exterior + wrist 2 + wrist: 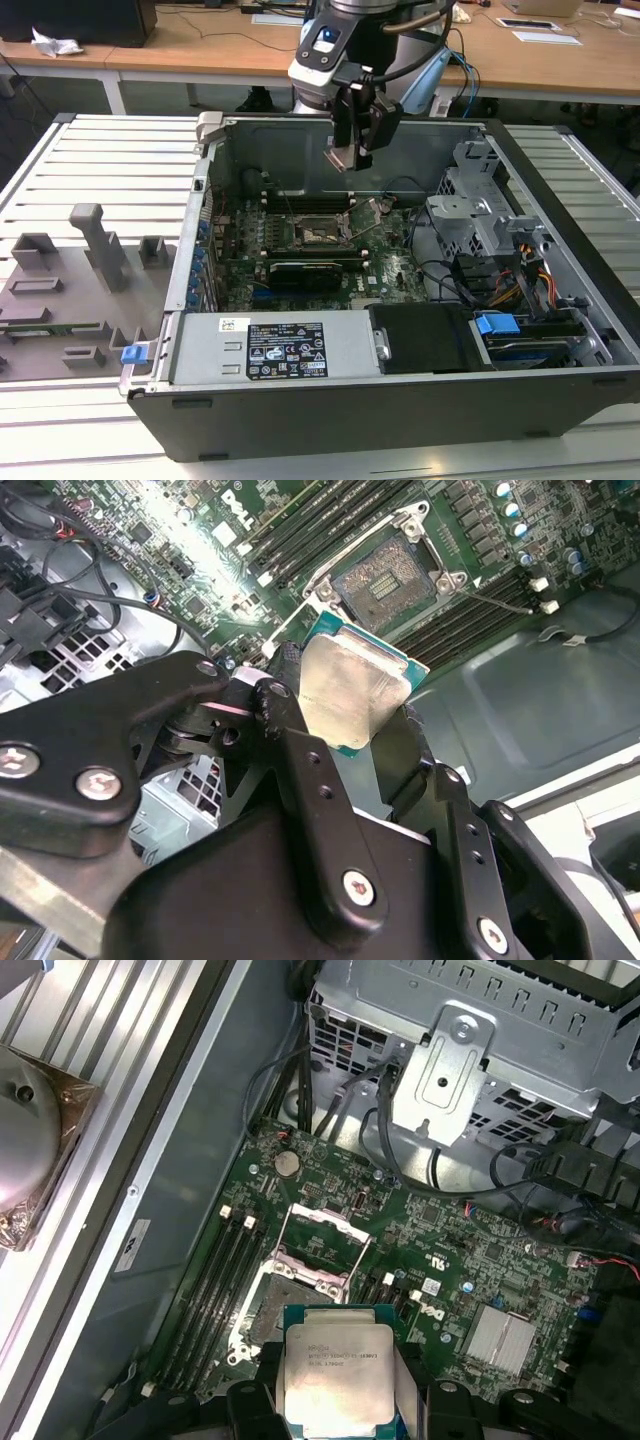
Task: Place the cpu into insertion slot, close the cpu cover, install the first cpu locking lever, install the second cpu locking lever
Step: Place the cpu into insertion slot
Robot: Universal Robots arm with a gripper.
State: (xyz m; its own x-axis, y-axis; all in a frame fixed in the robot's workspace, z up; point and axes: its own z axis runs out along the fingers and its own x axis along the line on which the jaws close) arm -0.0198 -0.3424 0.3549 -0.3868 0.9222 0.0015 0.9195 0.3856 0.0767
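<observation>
Clasping the cpu (335, 1370), pincer (350, 152) hangs above slatted table (110, 150).

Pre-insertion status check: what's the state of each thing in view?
cpu: held in the gripper, above the motherboard, not seated.
insertion slot: empty, pin grid exposed.
cpu cover: open, raised.
gripper: shut on the cpu.
computer case: side open.

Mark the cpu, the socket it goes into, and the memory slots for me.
cpu (335, 1365), first wrist view, middle of its metal face.
socket (385, 580), second wrist view, dark pin-grid centre.
memory slots (215, 1285), first wrist view, midway along one long slot.
</observation>
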